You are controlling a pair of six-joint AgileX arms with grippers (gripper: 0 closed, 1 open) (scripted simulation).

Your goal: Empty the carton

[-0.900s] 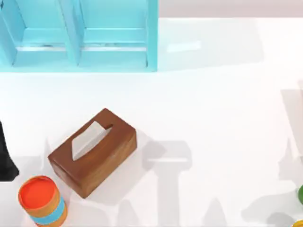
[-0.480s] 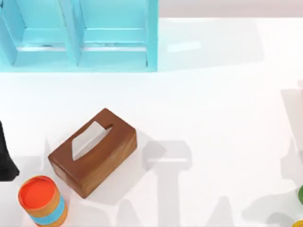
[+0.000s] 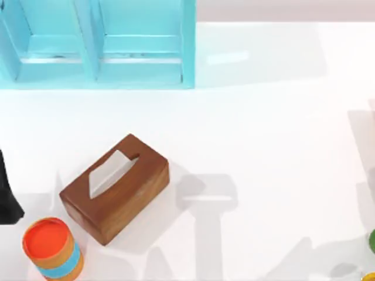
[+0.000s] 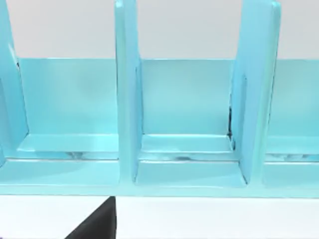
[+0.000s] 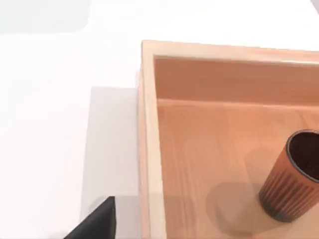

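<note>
We are eyeing the ribbed brown cup [image 5: 293, 175] standing lower right in the wooden carton [image 5: 149, 149], probably light and stiff, best pinched across its rim; whether either gripper is released or clenched, we cannot tell.

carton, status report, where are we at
Wooden carton under right wrist camera, brown ribbed cup upright inside, not yet removed. Left wrist camera faces blue shelf. Nothing blocking the cup.

Left arm [image 3: 7, 193] at the table's left edge, low down.

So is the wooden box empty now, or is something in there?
Not empty. The right wrist view shows a brown ribbed cup standing upright on the floor of the open wooden box.
</note>
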